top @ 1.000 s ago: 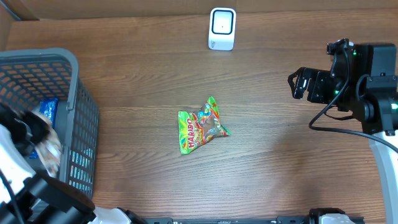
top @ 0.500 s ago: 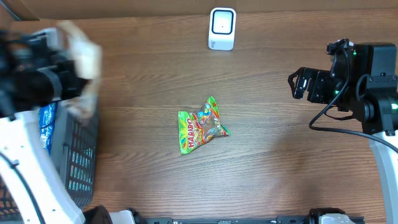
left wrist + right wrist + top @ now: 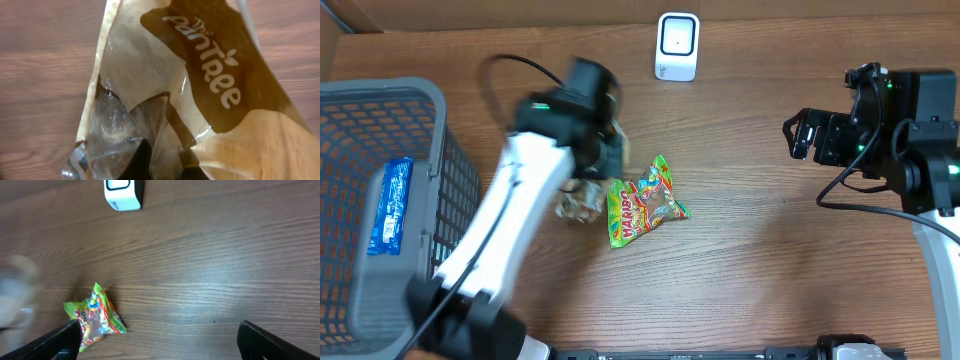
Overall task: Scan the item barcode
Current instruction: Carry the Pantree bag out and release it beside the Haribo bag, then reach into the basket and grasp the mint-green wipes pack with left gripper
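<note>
Overhead, we see the left gripper [image 3: 598, 165] clamped on a tan snack bag [image 3: 578, 203] mid-table, just beside the candy bag [image 3: 645, 203]. The scanner [image 3: 677, 45] sits at the far edge and the basket [image 3: 445, 130] at left, with open tabletop [image 3: 770, 260] to the right. The bag [image 3: 200, 85] fills the left wrist view, its edges cut off. In the right wrist view the right gripper [image 3: 159, 330] gapes wide and empty, with the tan bag a mere blur at left.
</note>
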Controlling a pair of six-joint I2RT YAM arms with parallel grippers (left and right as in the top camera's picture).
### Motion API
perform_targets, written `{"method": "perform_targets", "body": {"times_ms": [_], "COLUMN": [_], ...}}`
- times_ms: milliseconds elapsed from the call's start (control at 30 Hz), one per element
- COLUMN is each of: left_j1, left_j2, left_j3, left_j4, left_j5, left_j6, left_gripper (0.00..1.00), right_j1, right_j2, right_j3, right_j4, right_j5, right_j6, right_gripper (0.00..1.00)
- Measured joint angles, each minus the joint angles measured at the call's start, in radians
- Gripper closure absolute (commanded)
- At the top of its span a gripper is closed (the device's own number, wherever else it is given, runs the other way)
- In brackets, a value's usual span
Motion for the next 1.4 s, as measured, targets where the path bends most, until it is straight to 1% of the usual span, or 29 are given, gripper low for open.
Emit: {"method": "perform_targets", "body": {"times_ms": [100,133,200,233,267,333,433,533,633,733,800,900,933,1033,1133,1233,1333,1400], "left_j1": [-0.047,-0.058,-0.076,-0.076,-0.077,-0.073,-0.061,-0.047,-0.024,0.033,0.098,0.252,0.318,0.529,0.773,0.971,1.156,1.242], "left_j2": [0.081,0.104,0.137,0.138,0.138,0.138,0.137,0.13,0.104,0.044,-0.011,-0.11,-0.141,-0.211,-0.252,-0.259,-0.258,-0.257], "left_j3": [-0.086,-0.1,-0.114,-0.114,-0.114,-0.099,-0.028,0.169,0.372,0.563,0.644,0.695,0.698,0.673,0.584,0.478,0.323,0.223], "left_j4": [0.054,0.056,0.056,0.056,0.056,0.039,-0.026,-0.12,-0.182,-0.269,-0.325,-0.42,-0.455,-0.473,-0.473,-0.444,-0.348,-0.258], "left_j5": [-0.035,-0.046,-0.065,-0.066,-0.071,-0.082,-0.09,-0.097,-0.102,-0.12,-0.14,-0.181,-0.195,-0.205,-0.185,-0.128,-0.064,-0.024], "left_j6": [-0.056,-0.069,-0.093,-0.093,-0.097,-0.099,-0.092,-0.075,-0.058,-0.043,-0.04,-0.042,-0.044,-0.044,-0.043,-0.012,0.02,0.033], "left_gripper": [0.96,0.86,0.53,0.46,0.43,0.43,0.43,0.43,0.42,0.41,0.4,0.39,0.34,0.28,0.28,0.27,0.27,0.26], "right_j1": [0.0,0.0,0.0,0.0,0.0,0.0,0.0,0.0,0.0,0.0,0.0,0.0,0.0,0.0,0.0,0.0,0.0,0.0], "right_j2": [0.02,0.027,0.041,0.043,0.045,0.045,0.045,0.045,0.045,0.045,0.045,0.045,0.045,0.045,0.045,0.045,0.045,0.045], "right_j3": [0.0,0.0,0.0,0.0,0.0,0.0,0.0,0.0,0.0,0.0,0.0,0.0,0.0,0.0,0.0,0.0,0.0,0.0], "right_j4": [-0.002,-0.003,-0.005,-0.006,-0.006,-0.005,-0.006,-0.008,-0.008,-0.008,-0.008,-0.008,-0.008,-0.008,-0.008,-0.008,-0.008,-0.008], "right_j5": [0.0,0.0,0.0,0.0,0.0,0.0,0.0,0.0,0.0,0.0,0.0,0.0,0.0,0.0,0.0,0.0,0.0,0.0], "right_j6": [0.0,0.0,0.0,0.0,0.0,0.0,0.0,0.0,0.0,0.0,0.0,0.0,0.0,0.0,0.0,0.0,0.0,0.0], "right_gripper": [0.01,0.01,0.01,0.01,0.01,0.01,0.01,0.01,0.01,0.01,0.01,0.0,0.01,0.01,0.0,0.0,0.0,0.0]}}
